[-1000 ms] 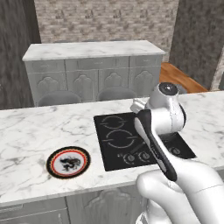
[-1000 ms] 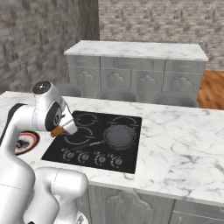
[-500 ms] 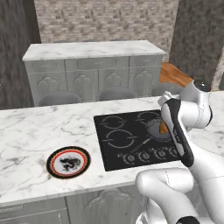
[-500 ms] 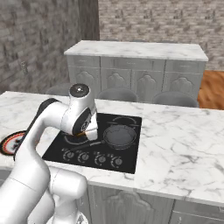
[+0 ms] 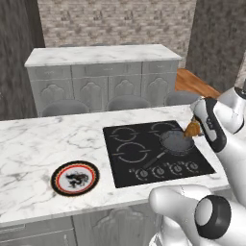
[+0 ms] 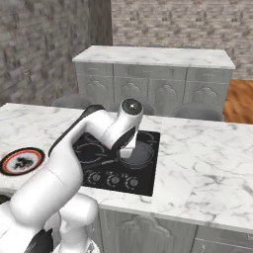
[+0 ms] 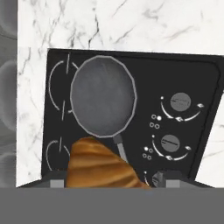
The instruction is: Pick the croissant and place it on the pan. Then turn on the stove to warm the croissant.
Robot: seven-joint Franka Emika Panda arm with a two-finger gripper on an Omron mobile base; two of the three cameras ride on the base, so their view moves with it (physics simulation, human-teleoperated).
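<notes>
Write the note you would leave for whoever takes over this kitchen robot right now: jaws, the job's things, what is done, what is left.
Gripper: jaws shut on the croissant, held in the air above the pan's near edge.
Pan: bare, on the stove, handle toward the knobs.
Plate: on the counter left of the stove, croissant gone from it.
Done: pick-up.
Left: set the croissant in the pan, let go, turn on the burner.

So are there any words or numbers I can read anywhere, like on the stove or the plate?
No words or numbers can be read.
The stove: small white dots and arcs around the knobs, marks and not letters.
The plate: a black picture in the middle, no writing.
</notes>
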